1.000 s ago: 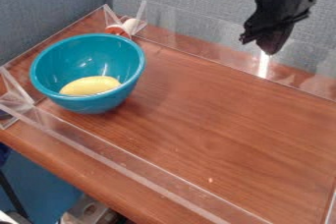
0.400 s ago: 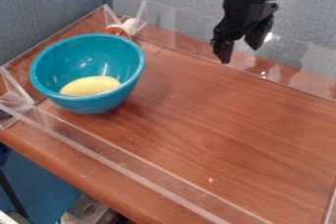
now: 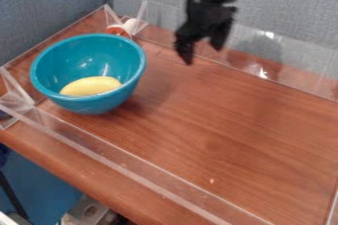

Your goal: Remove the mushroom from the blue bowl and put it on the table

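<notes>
The blue bowl (image 3: 53, 63) stands on the table (image 3: 224, 120) at the left, near the back-left corner. Inside it, low on the near side, lies a pale yellow lump, the mushroom (image 3: 89, 87). My gripper (image 3: 199, 49) hangs dark over the back of the table, to the right of the bowl and above its rim height, pointing steeply down. Its two fingers stand apart with nothing between them. It is apart from both the bowl and the mushroom.
Low clear acrylic walls (image 3: 79, 148) border the tabletop on all sides. A small red and white object (image 3: 128, 27) sits in the back-left corner just behind the bowl. Bare wood stretches across the middle and right.
The gripper has travelled left along the back of the table, from the right side toward the bowl, and dropped slightly. Its fingers have opened. Bowl and mushroom have not moved.
</notes>
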You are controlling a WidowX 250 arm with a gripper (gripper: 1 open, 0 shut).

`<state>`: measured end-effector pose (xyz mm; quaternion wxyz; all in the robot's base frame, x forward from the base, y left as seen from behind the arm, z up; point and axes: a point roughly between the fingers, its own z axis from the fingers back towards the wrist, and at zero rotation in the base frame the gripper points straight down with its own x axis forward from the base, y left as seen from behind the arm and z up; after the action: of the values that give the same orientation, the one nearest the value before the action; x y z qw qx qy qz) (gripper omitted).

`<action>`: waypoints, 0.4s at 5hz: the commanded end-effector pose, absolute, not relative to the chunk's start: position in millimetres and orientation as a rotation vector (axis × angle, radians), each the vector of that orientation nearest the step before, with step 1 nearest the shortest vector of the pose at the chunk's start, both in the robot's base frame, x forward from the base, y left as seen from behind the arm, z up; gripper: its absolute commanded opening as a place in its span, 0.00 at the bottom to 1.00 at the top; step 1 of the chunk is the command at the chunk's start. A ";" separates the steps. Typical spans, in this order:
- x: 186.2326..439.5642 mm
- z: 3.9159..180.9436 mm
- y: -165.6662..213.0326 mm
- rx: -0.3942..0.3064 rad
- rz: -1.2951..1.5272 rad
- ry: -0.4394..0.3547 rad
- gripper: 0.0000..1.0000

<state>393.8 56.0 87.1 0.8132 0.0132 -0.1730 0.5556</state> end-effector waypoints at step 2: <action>381.1 115.4 121.4 -0.017 1.261 -0.460 1.00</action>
<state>376.0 118.2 86.6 0.7910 0.0060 -0.1763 0.5859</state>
